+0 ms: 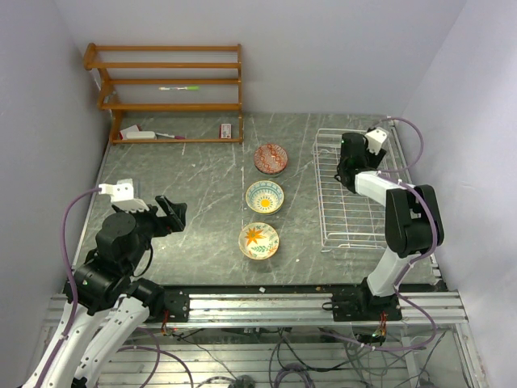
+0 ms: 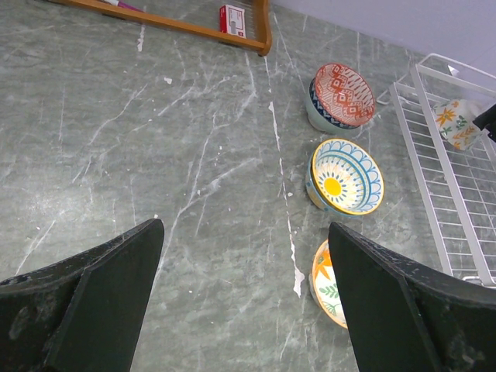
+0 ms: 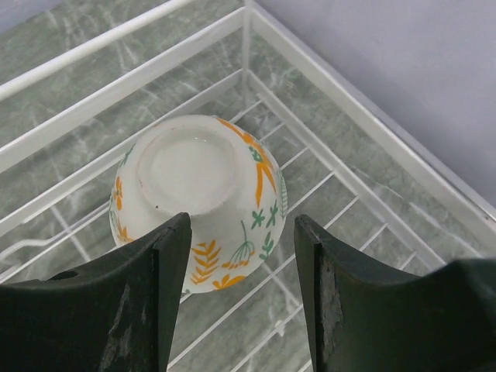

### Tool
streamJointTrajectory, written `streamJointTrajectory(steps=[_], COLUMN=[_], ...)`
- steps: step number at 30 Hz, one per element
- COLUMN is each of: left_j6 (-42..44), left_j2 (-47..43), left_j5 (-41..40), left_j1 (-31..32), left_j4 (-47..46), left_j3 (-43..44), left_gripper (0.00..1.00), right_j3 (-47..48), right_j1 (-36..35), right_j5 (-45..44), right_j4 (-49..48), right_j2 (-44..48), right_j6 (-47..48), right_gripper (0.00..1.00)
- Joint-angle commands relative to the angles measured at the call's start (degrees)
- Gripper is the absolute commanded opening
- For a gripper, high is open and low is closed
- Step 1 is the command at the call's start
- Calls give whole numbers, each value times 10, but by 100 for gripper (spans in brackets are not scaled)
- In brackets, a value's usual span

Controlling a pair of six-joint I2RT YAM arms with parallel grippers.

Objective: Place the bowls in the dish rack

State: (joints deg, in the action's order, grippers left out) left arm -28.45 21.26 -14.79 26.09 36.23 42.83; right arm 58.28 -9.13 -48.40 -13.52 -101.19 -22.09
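Grey marbled table (image 1: 202,178): bears all items listed. Wooden shelf unit (image 1: 166,81): well ahead of the left gripper (image 2: 244,226), against the back wall. White wire dish rack (image 1: 355,218): directly beneath the right gripper (image 3: 240,221), and far to the right of the left one. Left gripper: jaws spread wide, holding nothing, above bare tabletop. Right gripper: jaws apart, pointed down into a corner of the rack; a narrow gap shows beside one finger, so it grips nothing. Upturned bowl (image 3: 201,198) with a cream outside and orange and green sprigs: base up on the rack wires, just below and between the right gripper's fingertips. Three bowls upright on the table in a row ahead and to the right of the left gripper, all outside the rack: orange floral bowl (image 1: 258,240) nearest, teal-yellow bowl (image 1: 265,196) in the middle, red-brown bowl (image 1: 271,158) farthest. Small red-and-white box (image 1: 226,130): on the shelf's bottom board.
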Motion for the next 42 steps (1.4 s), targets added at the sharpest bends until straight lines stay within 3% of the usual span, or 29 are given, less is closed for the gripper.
streamJointTrajectory(steps=[1,10,16,22,26,32,36,42], left_j6=[7,9,8,7,8,7,2,1], left_j2=[-11,-9,-12,-11,-8,-6,-10,-10], left_j5=[8,13,13,11,10,6,-5,-11], left_j1=[-2,-2,-2,-2,-2,-2,-2,-2], left_j4=[-12,-12,-13,-12,-12,-10,-6,-5], left_j3=[14,14,13,14,14,15,15,16], left_gripper=[98,98,98,98,98,98,98,98], right_j3=[15,15,-27,-28,-39,-21,10,25], right_j1=[33,63,64,46,11,-73,-180,-275], right_j5=[-3,13,92,153,160,249,316,387], right_j4=[14,19,-37,21,50,104,152,174], right_j2=[-11,-15,15,72,141,202,193,147], right_j6=[-20,-38,-24,-39,-36,11,58,68], right_gripper=[55,55,56,67,69,69,70,70])
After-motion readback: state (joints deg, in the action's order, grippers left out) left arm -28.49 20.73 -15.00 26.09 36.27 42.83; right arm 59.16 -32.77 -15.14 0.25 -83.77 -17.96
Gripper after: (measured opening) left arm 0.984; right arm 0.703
